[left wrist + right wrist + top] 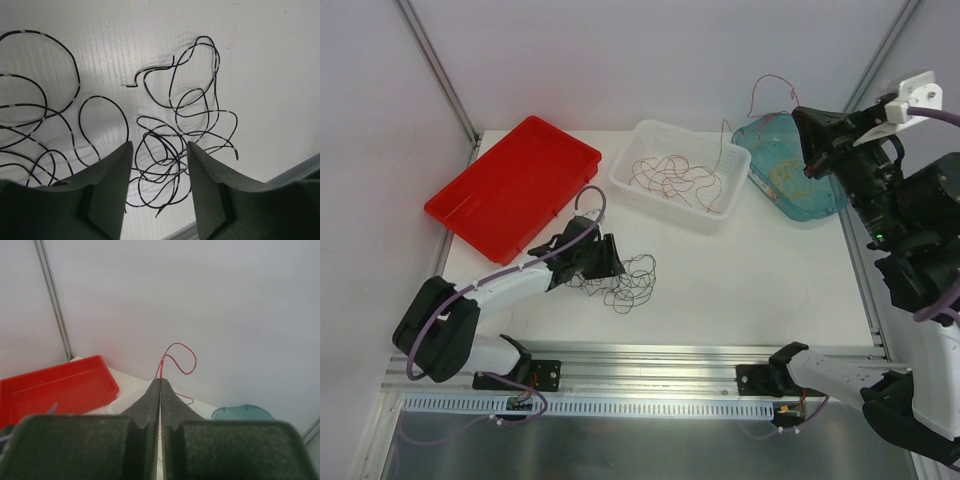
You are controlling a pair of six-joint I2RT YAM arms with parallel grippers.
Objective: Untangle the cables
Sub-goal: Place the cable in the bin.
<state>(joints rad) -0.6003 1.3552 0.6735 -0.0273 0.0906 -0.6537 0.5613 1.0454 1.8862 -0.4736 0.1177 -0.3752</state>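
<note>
The sorting looks partly done, with the hardest knot untouched. At the far middle, the white basket (pixel 620 170) holds a loose heap of reddish cables (pixel 670 178), and in the teal tray (pixel 820 205) at the far right lie thin yellow cables (pixel 782 172). By colour these two groups seem to have been separated already. No cable that I can make out lies in the red tray (pixel 510 185) at the far left. The right gripper (pixel 160 382) is raised above the teal tray with its jaws pressed together on a red cable (pixel 195 359). This cable curls up in a loop beyond the fingertips, and in the overhead view it appears to trail down towards the white basket, so it is probably not yet free of the heap. What is clearly left are the black cables (pixel 625 282), a dense snarl of overlapping loops on the table (pixel 750 270), near and left of centre. The left gripper (pixel 159 150) sits low over the snarl with its jaws apart, straddling the tightest cluster. The wrist view shows strands lying between the fingers with a clear gap on either side, so nothing is pinched. I judge the task about halfway through.
</note>
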